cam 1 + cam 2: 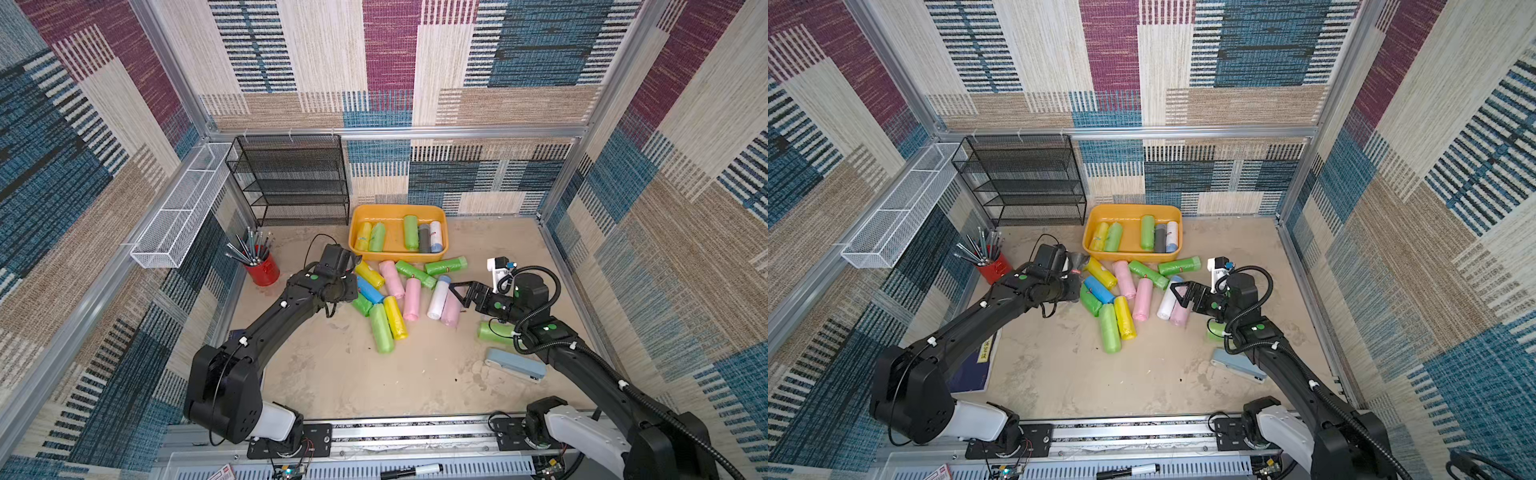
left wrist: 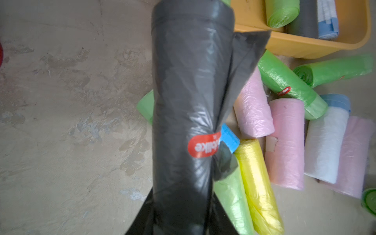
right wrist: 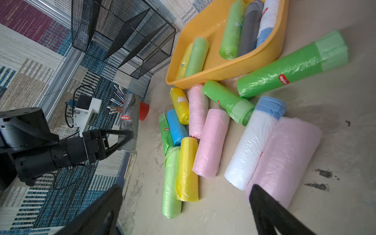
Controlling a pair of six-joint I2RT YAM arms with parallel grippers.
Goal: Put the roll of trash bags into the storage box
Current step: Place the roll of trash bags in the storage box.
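Note:
My left gripper [image 2: 183, 223] is shut on a dark grey roll of trash bags [image 2: 191, 81] with a red sticker. It holds the roll off the floor, left of the storage box, with a loose flap hanging. The right wrist view shows the same grip, the fingers [image 3: 124, 138] clamping the grey roll [image 3: 130, 114]. The storage box [image 1: 358, 220] is an orange-yellow tub at the back with several rolls lying in it. In front of it is a pile of loose rolls [image 1: 395, 299], coloured green, yellow, pink, blue and white. My right gripper [image 1: 457, 295] hangs open over the pile's right end, holding nothing.
A red cup of pens [image 1: 262, 270] stands left of my left gripper. A black mesh rack [image 1: 291, 178] and a white wire basket [image 1: 183, 208] line the back left. A green roll [image 1: 494, 331] and a blue stapler [image 1: 515, 365] lie by my right arm.

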